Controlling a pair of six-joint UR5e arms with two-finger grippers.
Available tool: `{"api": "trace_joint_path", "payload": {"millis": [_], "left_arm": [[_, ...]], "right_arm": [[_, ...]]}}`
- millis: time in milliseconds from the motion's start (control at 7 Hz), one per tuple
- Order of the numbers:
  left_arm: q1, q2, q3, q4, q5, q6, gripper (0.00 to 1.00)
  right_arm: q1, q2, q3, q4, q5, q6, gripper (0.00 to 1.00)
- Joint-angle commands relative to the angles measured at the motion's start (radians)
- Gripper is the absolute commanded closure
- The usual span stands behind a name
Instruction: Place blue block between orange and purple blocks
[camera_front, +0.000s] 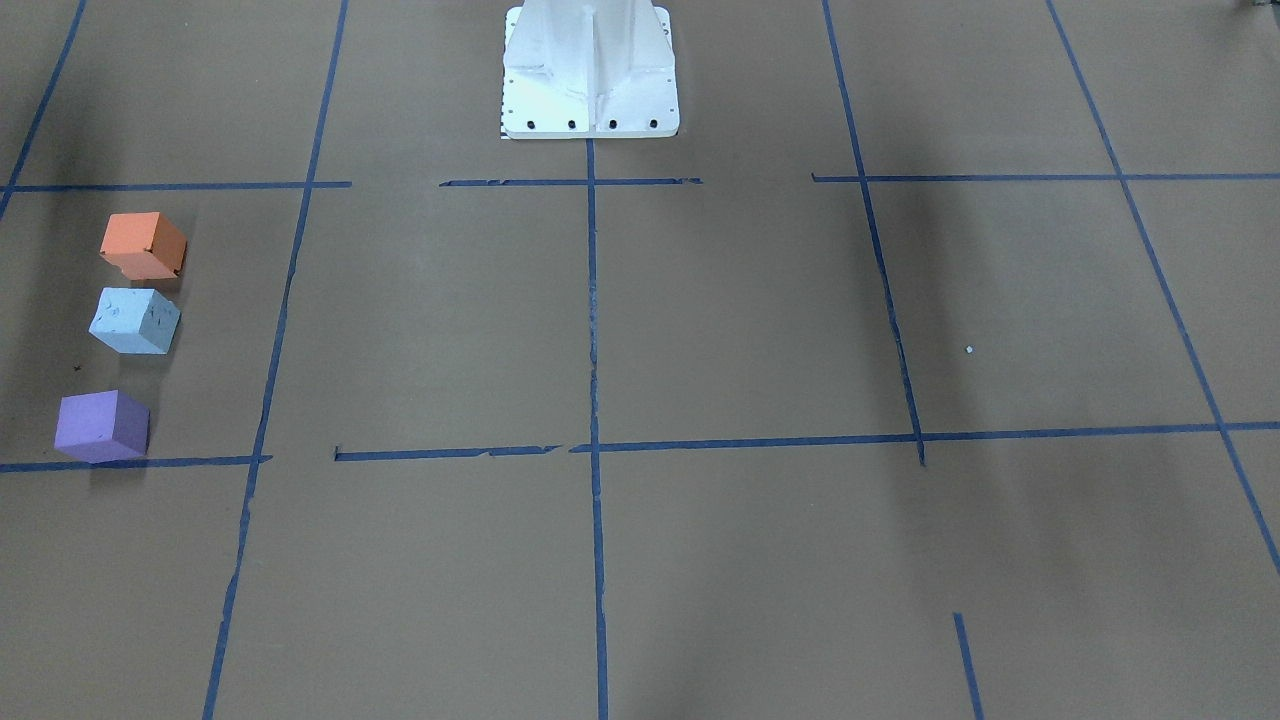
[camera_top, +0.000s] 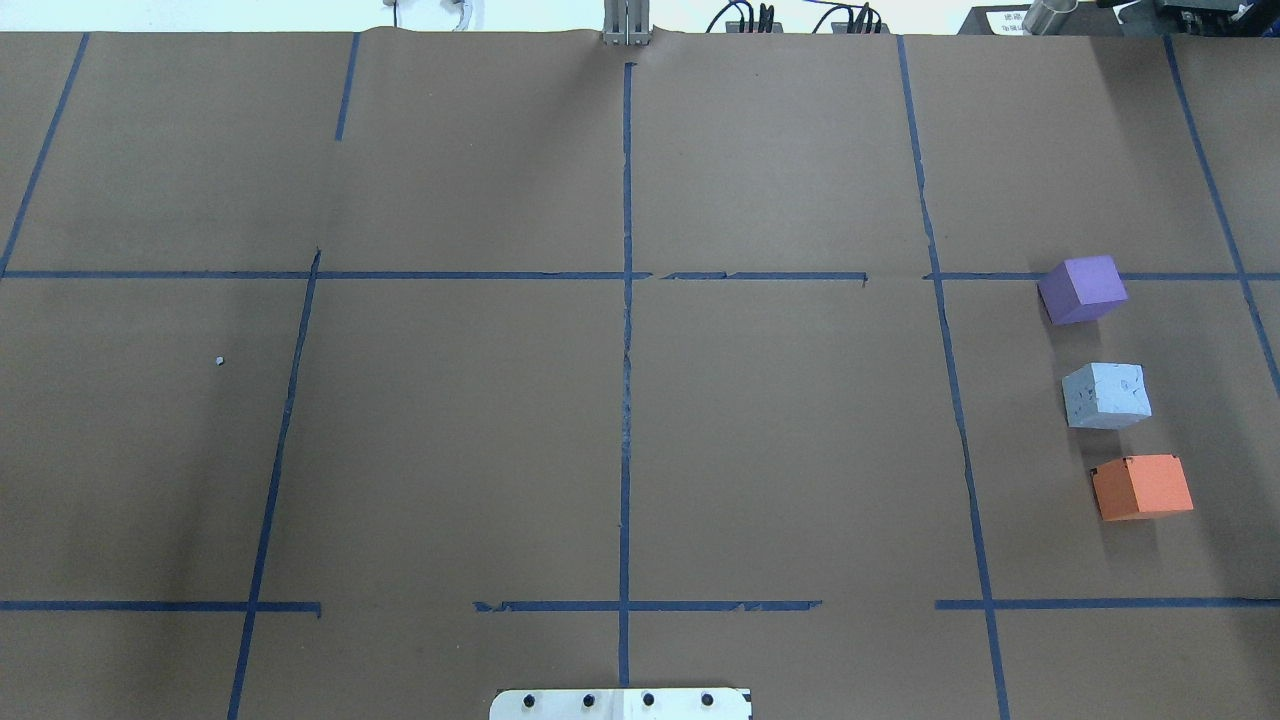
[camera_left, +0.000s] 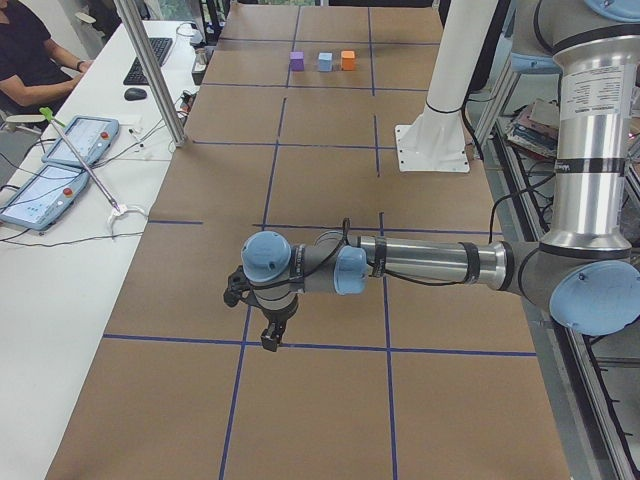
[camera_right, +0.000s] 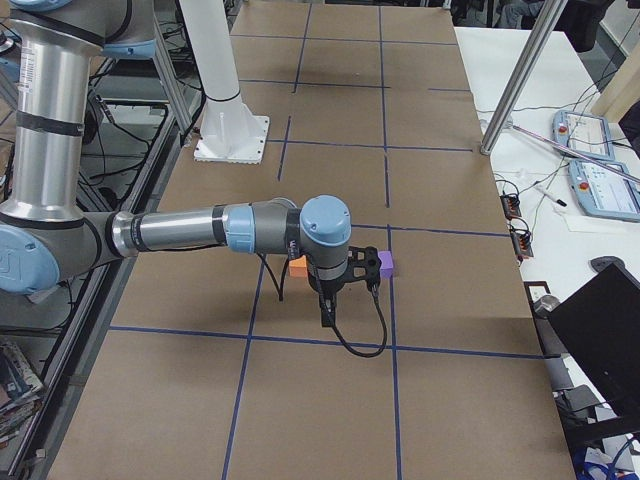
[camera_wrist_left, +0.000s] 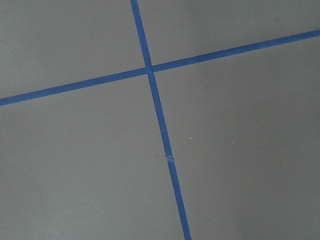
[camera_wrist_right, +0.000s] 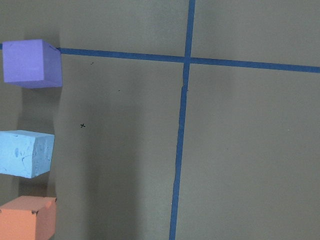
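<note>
The light blue block (camera_top: 1106, 396) sits on the brown paper between the purple block (camera_top: 1082, 288) and the orange block (camera_top: 1142, 487), in a line at the table's right side, with gaps between them. All three show in the front view: orange (camera_front: 143, 246), blue (camera_front: 135, 321), purple (camera_front: 102, 426). The right wrist view shows them at its left edge, with the blue block (camera_wrist_right: 26, 153) in the middle. My right gripper (camera_right: 327, 315) hangs raised beside the row, touching no block. My left gripper (camera_left: 270, 340) hangs over bare paper far from them. Both are open.
The white robot base (camera_front: 590, 75) stands at the table's middle edge. Blue tape lines (camera_top: 626, 400) divide the paper into squares. An operator's side table with tablets (camera_left: 60, 160) and a metal post (camera_left: 150, 70) lie beyond the far edge.
</note>
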Motion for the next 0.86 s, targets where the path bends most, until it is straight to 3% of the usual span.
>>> {"api": "trace_joint_path", "payload": {"millis": [0,714], "left_arm": [[-0.001,0.002,-0.017,-0.004,-0.001,-0.118,0.00],[-0.002,0.002,-0.048,-0.021,0.003,-0.115,0.00]], "right_arm": [[0.003,-0.001,-0.011,-0.030,0.005,-0.007,0.00],[0.002,-0.010,-0.003,-0.024,0.048,-0.002,0.00]]}}
